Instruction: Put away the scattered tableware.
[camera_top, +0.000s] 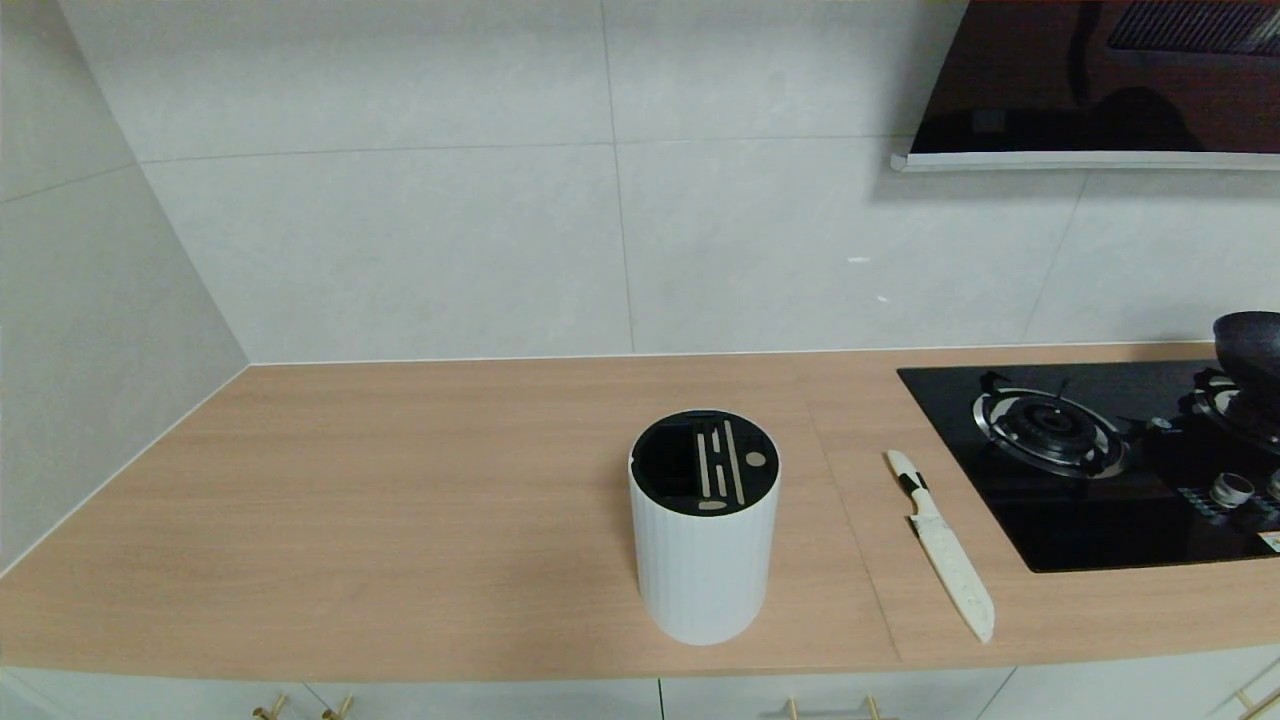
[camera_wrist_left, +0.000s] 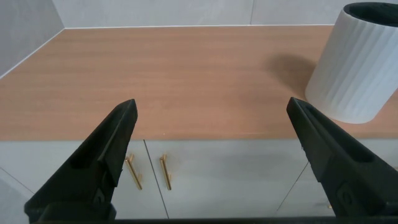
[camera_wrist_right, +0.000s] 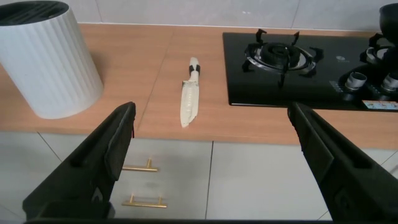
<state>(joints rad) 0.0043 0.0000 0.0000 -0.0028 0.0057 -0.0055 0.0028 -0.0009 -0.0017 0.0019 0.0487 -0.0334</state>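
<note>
Found the knife (camera_top: 940, 545) lying flat on the countertop (camera_top: 400, 500) between the slotted holder (camera_top: 705, 560) and the hob (camera_top: 1100, 500) (probably bound for a narrow slot there). Saw left gripper (camera_wrist_left: 210, 106) and right gripper (camera_wrist_right: 211, 109) spread wide, empty, off the countertop's front edge, presumably poised to approach.

A knife (camera_top: 940, 545) with a cream speckled blade and a cream handle banded in black is laid flat on the tabletop (camera_top: 400, 500), tip toward the front edge. A white ribbed holder (camera_top: 705, 560) with a black slotted top is stood upright to its left, apart from it.
</note>
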